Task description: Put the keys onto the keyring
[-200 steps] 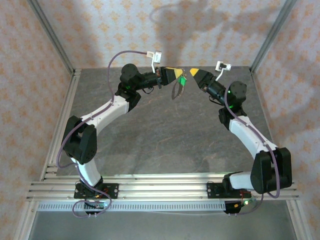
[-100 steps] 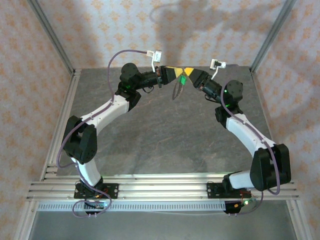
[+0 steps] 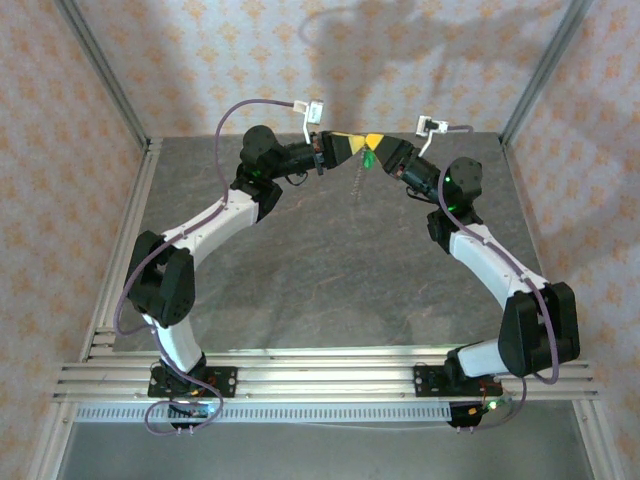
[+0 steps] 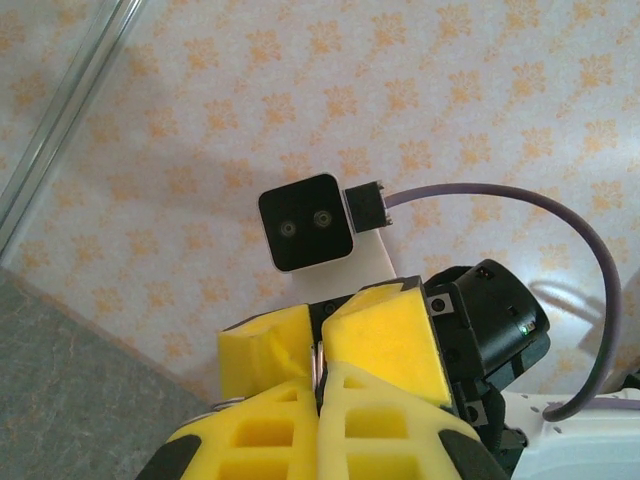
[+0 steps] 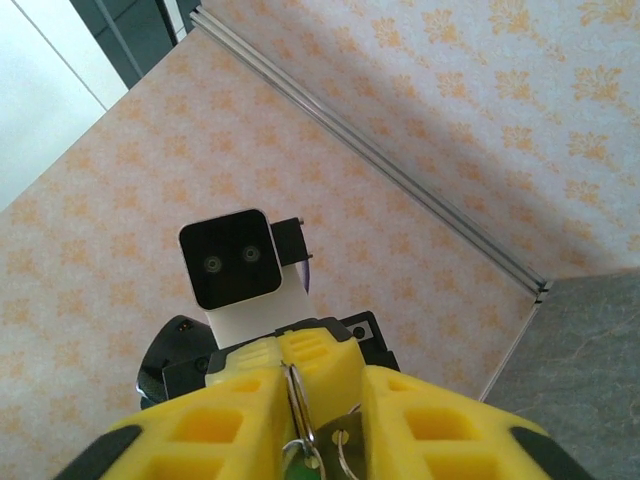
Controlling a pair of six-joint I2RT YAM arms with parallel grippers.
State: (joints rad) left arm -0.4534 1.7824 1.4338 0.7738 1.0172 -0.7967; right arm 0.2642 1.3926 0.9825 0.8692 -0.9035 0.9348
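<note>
Reading the top view first: left gripper and right gripper meet nose to nose above the bench. The keys hang from that meeting point towards the bench, long axis roughly vertical, with a green tag just beside the right tips. Left wrist view: left gripper is pinched tight on a thin metal sliver, by my read the keyring, and the right fingers sit dead ahead, touching or nearly so. Right wrist view: the keyring runs from the left tips into the right gripper's narrow gap; can't tell if the right actually bites. Both arms are equally near, so what counts is alignment along the shared nose axis.
</note>
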